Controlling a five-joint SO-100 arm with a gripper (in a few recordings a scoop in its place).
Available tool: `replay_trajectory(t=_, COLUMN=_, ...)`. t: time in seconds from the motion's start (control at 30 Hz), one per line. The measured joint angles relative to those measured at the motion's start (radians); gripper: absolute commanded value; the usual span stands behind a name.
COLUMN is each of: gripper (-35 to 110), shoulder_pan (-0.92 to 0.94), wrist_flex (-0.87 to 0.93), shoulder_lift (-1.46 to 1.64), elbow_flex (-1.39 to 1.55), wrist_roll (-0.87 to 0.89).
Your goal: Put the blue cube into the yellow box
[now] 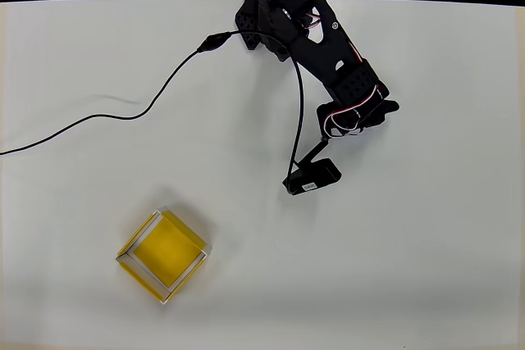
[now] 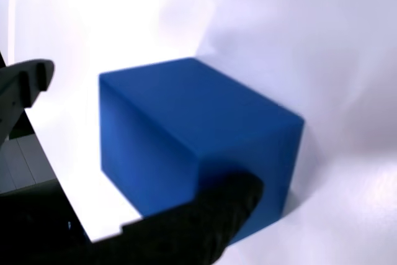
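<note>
Blue cube (image 2: 198, 147) on table, long axis upper-left to lower-right in wrist view, claw (image 2: 133, 172) apart around it.

One white bench (image 1: 426, 268) carries everything. There is one yellow box (image 1: 163, 255), open-topped, near the bench's lower left corner in the overhead view. One blue cube (image 2: 192, 134) appears in the wrist view. One black robot arm (image 1: 316, 34), one black cable (image 1: 123, 112) and one small black module (image 1: 312, 177) complete the count.
</note>
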Motion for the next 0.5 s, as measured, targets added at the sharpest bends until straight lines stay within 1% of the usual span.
replay_trajectory(t=0.3, gripper=54, shoulder_pan=-0.032, wrist_flex=-0.015, shoulder_lift=-0.015, elbow_flex=0.000, wrist_roll=0.018)
replay_trajectory(t=0.5, gripper=48, shoulder_pan=-0.032, wrist_flex=-0.015, shoulder_lift=-0.015, elbow_flex=0.000, wrist_roll=0.015)
